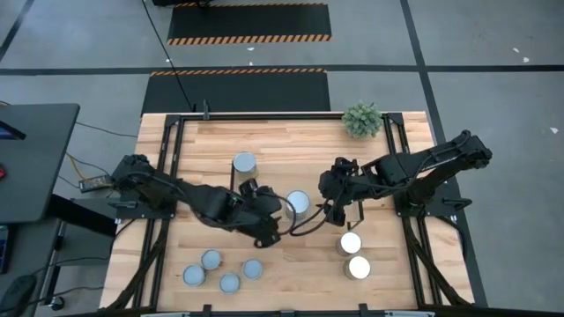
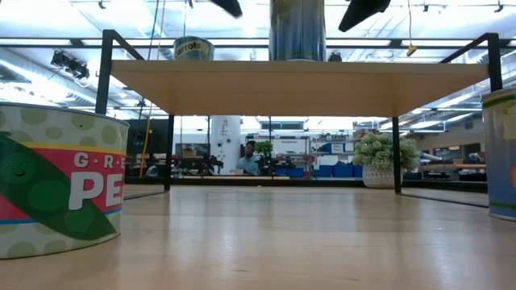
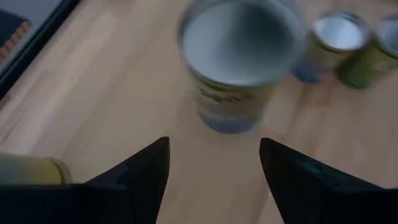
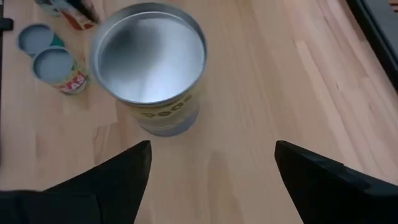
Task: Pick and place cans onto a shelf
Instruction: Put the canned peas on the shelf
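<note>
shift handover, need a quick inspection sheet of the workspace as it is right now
surface: wooden tabletop, bare between items.
shelf: light-wood board on black rod frames.
cans: two on the shelf, one at, one at between the grippers; two white-topped cans and four smaller cans on the tabletop.
clutter: small potted plant at the far right corner.
grippers: left gripper and right gripper both open, flanking the middle can, not touching it.
cables: black cable across the floor.
surroundings: dark side table; striped floor mats.
</note>
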Available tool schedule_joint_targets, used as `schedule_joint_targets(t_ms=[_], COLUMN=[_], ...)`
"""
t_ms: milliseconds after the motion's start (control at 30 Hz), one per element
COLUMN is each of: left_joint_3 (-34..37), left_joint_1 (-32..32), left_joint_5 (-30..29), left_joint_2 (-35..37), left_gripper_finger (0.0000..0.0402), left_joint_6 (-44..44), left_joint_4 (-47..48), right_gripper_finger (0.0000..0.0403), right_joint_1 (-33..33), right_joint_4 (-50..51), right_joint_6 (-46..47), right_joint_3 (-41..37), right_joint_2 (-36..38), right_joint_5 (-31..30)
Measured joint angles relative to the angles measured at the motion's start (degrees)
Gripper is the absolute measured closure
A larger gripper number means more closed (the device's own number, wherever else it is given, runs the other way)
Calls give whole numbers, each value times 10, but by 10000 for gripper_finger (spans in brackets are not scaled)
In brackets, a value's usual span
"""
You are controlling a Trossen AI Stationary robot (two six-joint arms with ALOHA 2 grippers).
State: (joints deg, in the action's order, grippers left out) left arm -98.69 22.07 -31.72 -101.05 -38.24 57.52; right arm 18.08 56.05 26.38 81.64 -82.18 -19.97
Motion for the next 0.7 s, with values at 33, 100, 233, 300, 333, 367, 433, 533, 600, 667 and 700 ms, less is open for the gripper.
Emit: schedule_joint_targets(t_ms=[33,100,233,300,333,367,433,533,600,667,700], left_joint_3=[0,0,0,0,0,0,0,0,0,0,0], left_joint_1=[-6,-16,-38,-45,-48,-50,-50,-43,-36,-31,-28], left_joint_5=[-4,-10,-20,-17,-10,0,21,30,31,31,31], left_joint_2=[-3,-4,-3,-2,-1,-1,-1,-1,-1,-1,-1], left_gripper_finger=[147,147,147,147,147,147,147,147,148,148,147], left_joint_6=[-1,-1,-1,-1,0,4,11,10,11,12,12], left_joint_4=[-1,5,4,4,2,-1,-2,-2,-2,-2,-2], right_gripper_finger=[55,55,55,55,55,55,55,55,55,55,55], right_joint_1=[1,4,6,5,2,-2,-12,-31,-45,-60,-67], right_joint_4=[-1,-2,-14,-31,-35,-39,-53,-73,-90,-111,-120], right_joint_6=[6,15,21,19,16,11,1,-23,-42,-60,-69], right_joint_3=[-3,-9,-22,-30,-34,-37,-41,-46,-46,-46,-46], right_joint_2=[0,-2,-3,-3,-3,-3,-3,-3,-3,-3,-3], right_joint_5=[1,1,1,-3,-6,-8,-11,-13,-12,-11,-10])
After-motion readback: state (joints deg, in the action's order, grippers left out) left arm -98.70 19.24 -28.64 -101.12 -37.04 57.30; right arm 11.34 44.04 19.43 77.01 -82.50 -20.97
